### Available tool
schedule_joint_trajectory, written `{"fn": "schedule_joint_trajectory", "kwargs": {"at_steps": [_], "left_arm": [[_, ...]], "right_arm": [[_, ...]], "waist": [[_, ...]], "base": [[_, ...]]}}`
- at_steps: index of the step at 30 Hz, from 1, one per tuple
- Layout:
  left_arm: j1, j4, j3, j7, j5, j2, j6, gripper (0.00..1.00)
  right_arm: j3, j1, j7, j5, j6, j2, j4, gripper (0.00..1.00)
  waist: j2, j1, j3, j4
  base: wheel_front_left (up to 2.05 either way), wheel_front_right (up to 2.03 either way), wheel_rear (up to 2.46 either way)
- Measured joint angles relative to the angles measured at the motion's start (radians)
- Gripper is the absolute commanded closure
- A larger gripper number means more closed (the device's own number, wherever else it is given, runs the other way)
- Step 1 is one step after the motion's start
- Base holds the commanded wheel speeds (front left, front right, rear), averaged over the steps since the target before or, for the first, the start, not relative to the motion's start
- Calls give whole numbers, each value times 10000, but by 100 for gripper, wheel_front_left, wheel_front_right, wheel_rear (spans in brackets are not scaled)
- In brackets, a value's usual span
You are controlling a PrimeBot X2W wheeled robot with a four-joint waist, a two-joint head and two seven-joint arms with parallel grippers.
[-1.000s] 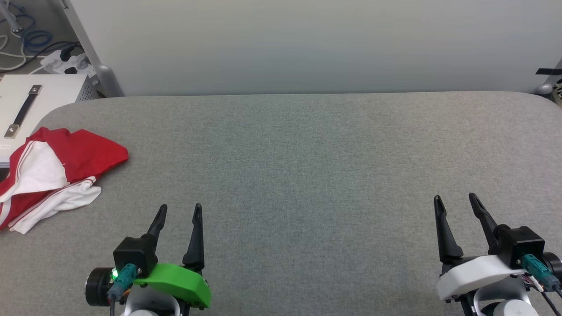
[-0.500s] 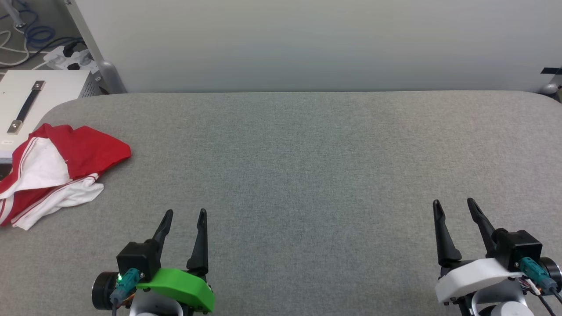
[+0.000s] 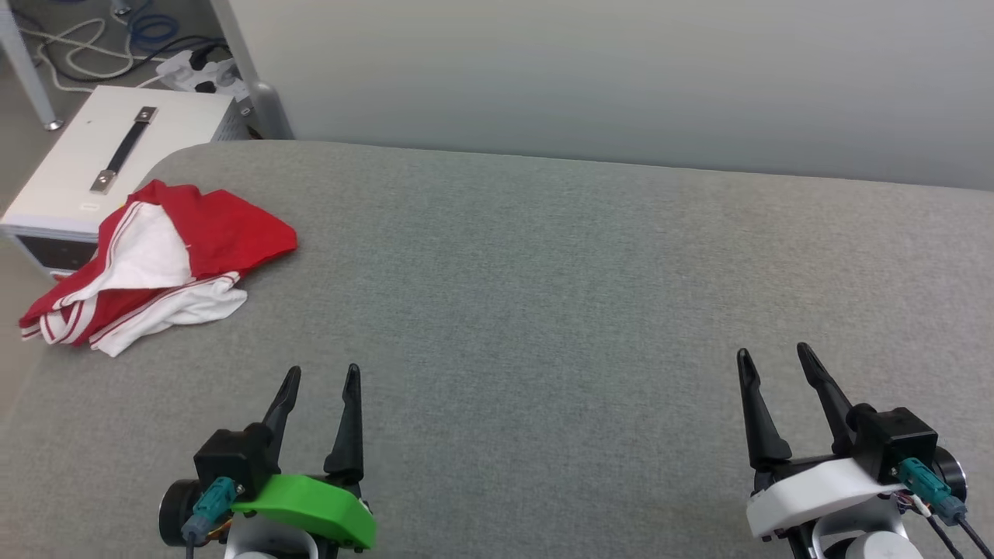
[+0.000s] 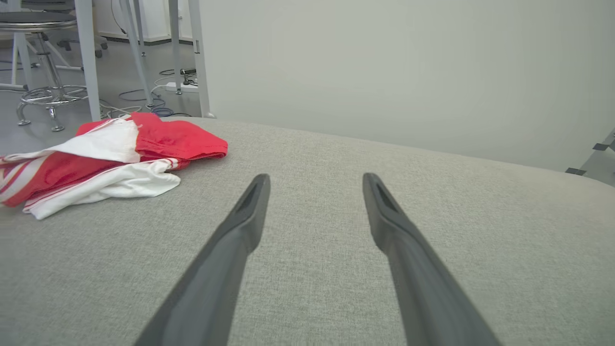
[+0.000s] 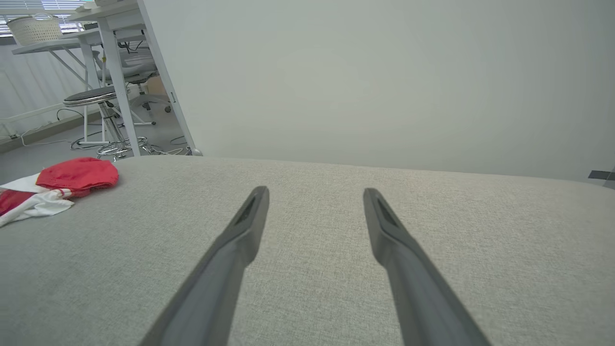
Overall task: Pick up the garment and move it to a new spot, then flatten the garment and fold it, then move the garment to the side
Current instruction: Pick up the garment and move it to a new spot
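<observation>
Garment (image 3: 155, 264) crumpled at the table (image 3: 543, 272) edge, perhaps overhanging — left gripper (image 3: 320, 378) and right gripper (image 3: 773, 357) spread.

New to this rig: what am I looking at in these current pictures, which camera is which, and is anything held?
This is a wheeled robot with two arms. One picture comes from its head camera, looking down at a grey padded surface. The two-fingered tongs at the bottom are its left end effector and right end effector; both are open and empty. The other two pictures come from wrist cameras, each looking along that arm's own fingers. The garment, a crumpled red and white shirt, lies untouched at the surface's far left corner. A white box with a handle stands just beyond it.
</observation>
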Motion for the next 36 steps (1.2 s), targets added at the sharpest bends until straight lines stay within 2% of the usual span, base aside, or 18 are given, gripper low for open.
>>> {"fn": "schedule_joint_trajectory", "kwargs": {"at_steps": [27, 32, 36], "left_arm": [[-14, 169, -17, -529, -391, 0, -221, 0], [0, 199, 58, -529, -439, 0, -221, 0], [3, 186, 115, -529, -476, 0, -221, 0]], "right_arm": [[460, -130, -489, 322, 0, 27, -178, 0], [533, -131, -514, 320, 0, 27, -173, 0], [600, -133, -514, 318, 0, 31, -169, 0]], "waist": [[0, 0, 150, 4276], [0, 0, 122, 4739], [0, 0, 117, 4748]], "base": [[0, 0, 0], [0, 0, 0], [0, 0, 0]]}}
